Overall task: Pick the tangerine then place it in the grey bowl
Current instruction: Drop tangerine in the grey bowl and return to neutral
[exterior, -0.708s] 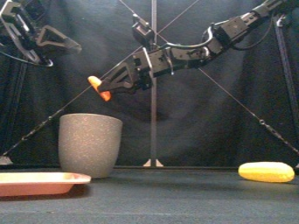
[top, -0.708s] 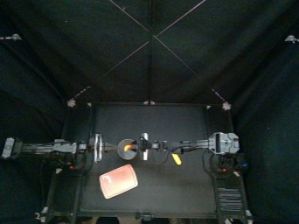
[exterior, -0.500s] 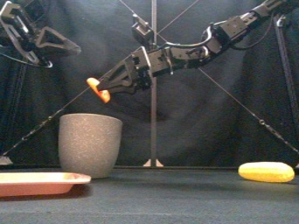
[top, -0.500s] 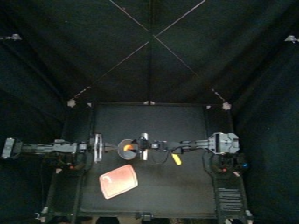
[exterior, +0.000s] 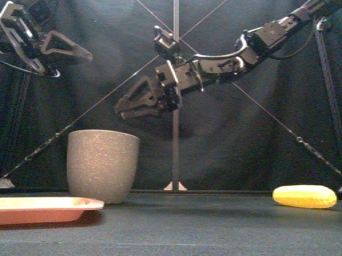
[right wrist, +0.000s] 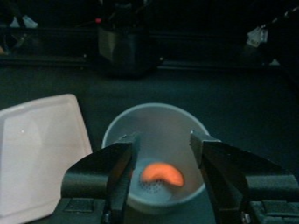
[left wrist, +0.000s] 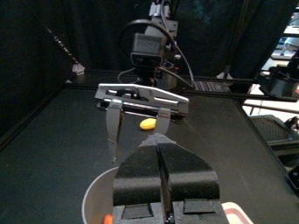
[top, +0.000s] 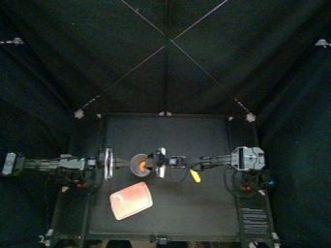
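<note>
The right gripper (right wrist: 162,150) is holding its jaws apart, gripping nothing, right above the grey bowl (exterior: 103,165) — the tangerine (right wrist: 163,175) is lying inside it. The left gripper (left wrist: 162,149) is hanging off to the left, jaws pressed together.

- A black curtain (exterior: 227,150) hung behind the right gripper (exterior: 142,106), filling the whole back.
- A black table (exterior: 201,215) lay well below that gripper, dull and dimly lit.
- Side curtains (top: 33,97) closed the booth on both flanks.
</note>
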Controlling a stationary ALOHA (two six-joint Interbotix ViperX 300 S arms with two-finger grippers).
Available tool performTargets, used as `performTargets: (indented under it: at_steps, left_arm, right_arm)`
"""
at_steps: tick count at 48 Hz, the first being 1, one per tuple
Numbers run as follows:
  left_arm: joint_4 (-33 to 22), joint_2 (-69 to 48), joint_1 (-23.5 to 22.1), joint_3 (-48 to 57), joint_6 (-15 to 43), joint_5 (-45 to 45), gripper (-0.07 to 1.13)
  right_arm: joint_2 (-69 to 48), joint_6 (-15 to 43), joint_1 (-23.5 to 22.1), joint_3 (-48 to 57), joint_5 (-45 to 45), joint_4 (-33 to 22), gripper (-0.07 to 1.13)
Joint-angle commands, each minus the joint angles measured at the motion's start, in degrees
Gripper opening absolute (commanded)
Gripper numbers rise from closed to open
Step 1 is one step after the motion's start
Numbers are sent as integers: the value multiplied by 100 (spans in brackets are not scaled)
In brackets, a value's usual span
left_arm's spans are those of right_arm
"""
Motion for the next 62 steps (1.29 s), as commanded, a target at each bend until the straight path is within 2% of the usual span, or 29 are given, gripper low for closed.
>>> performTargets:
  at_steps: [1,11,28,40,62]
  left_arm:
    - [18,26,9,-62,9,-62,10]
    - [44,26,0,-53,18,-62,10]
    - [44,26,9,44,18,-62,10]
    - [35,26,9,53,9,-62,10]
    - [-18,26,0,149,-9,-79,9]
  right_arm:
    - [-589,9,53,343,-211,158,86]
    - [-1318,-9,211,1187,-782,606,86]
    - [-2268,-9,325,2188,-1213,1081,86]
    - [-2619,-9,343,2575,-1283,1107,86]
    - [-2584,-9,308,2602,-1283,1099,86]
